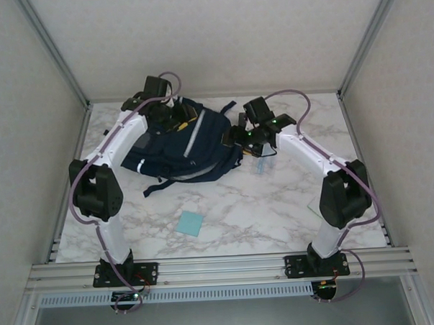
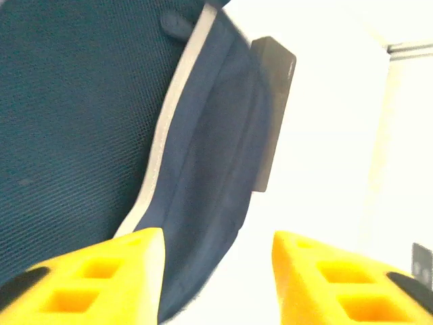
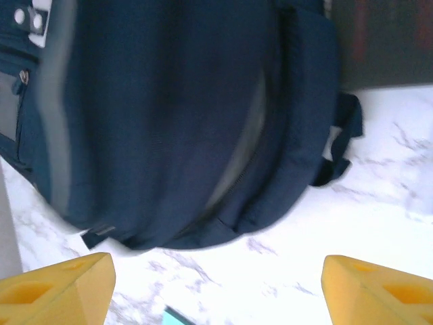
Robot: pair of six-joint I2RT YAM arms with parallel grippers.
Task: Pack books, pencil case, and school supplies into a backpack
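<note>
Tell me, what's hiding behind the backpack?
A dark case sticks out past the backpack; navy fabric covers the rest of it. Anything else behind is hidden.

The navy backpack (image 3: 169,122) lies on the marble table (image 3: 379,203), with a dark strap (image 3: 342,145) looping off its right side and a white tab (image 3: 37,20) at its top left. The right gripper (image 3: 216,288) hangs just short of it, yellow fingers (image 3: 61,281) spread wide with nothing between them. A sliver of a light-blue pad (image 3: 177,316) shows between them on the marble
</note>
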